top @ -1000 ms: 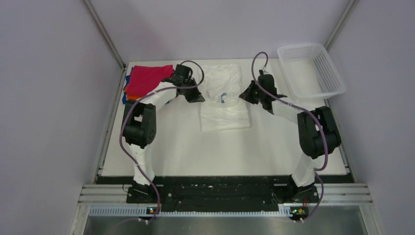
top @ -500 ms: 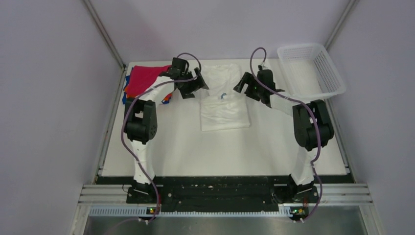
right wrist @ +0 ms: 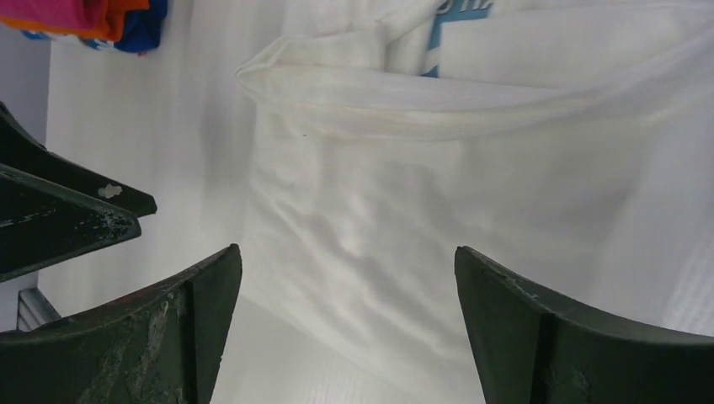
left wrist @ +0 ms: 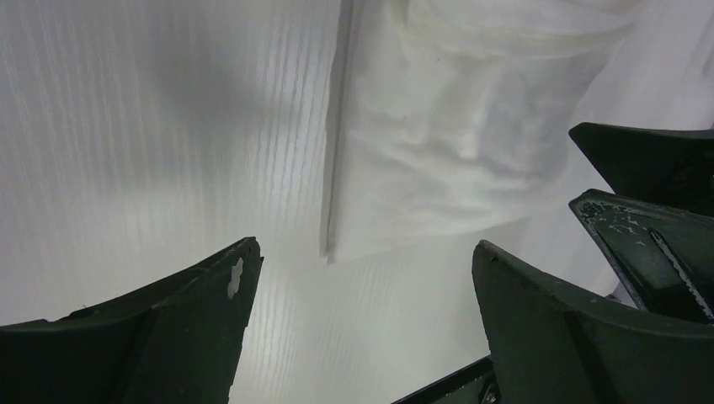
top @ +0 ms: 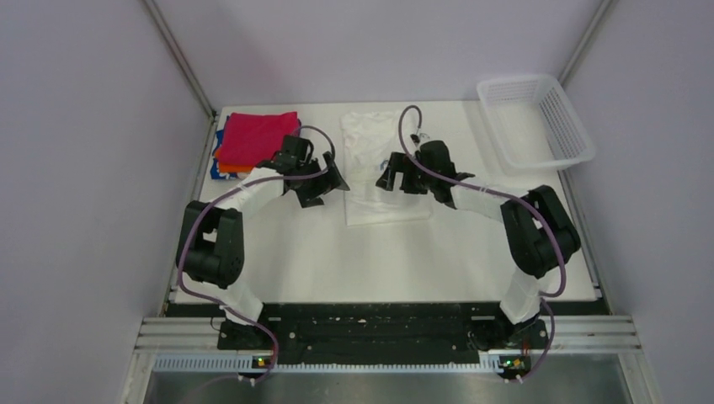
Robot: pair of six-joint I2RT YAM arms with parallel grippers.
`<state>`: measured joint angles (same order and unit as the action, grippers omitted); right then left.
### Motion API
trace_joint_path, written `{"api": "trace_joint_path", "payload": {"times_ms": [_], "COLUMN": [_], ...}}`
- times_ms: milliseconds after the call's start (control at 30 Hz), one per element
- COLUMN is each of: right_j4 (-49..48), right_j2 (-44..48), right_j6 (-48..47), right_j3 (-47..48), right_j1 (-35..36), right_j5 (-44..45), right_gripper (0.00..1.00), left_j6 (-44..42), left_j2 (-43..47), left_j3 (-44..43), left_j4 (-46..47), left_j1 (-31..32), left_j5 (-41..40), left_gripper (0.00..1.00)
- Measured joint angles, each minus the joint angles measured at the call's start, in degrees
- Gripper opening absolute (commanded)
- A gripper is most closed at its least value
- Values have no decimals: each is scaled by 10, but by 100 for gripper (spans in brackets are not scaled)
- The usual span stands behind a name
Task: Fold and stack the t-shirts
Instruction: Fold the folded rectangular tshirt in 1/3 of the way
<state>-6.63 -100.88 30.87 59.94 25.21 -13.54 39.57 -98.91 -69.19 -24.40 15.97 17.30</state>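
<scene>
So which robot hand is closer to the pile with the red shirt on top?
Left. The left gripper hangs close beside the pile, between it and the white shirt. The right gripper is farther away, over the white shirt.

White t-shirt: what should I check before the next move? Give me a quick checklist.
1. Left pincer open and empty: ok.
2. Right pincer open and empty: ok.
3. White t-shirt released on the table: ok.
4. White t-shirt on the folded stack: not ok, it lies beside it.
5. Fold edges aligned: cannot tell.
</scene>
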Motion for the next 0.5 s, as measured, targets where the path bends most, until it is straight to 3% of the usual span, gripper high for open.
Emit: {"api": "trace_joint_path", "payload": {"times_ms": [200,500], "right_j4": [-17,-19], "right_j2": [-74,-192], "right_j6": [-3,16], "right_j3": [49,201], "right_j1": [28,23], "right_j5": [-18,46], "right_gripper": [95,96], "left_j6": [10,10], "left_j2": [55,60], "left_j3": [79,97], "left_j4": [10,13], "left_j1": [2,2], "left_j5": [-2,-5], "left_gripper": [99,99]}}
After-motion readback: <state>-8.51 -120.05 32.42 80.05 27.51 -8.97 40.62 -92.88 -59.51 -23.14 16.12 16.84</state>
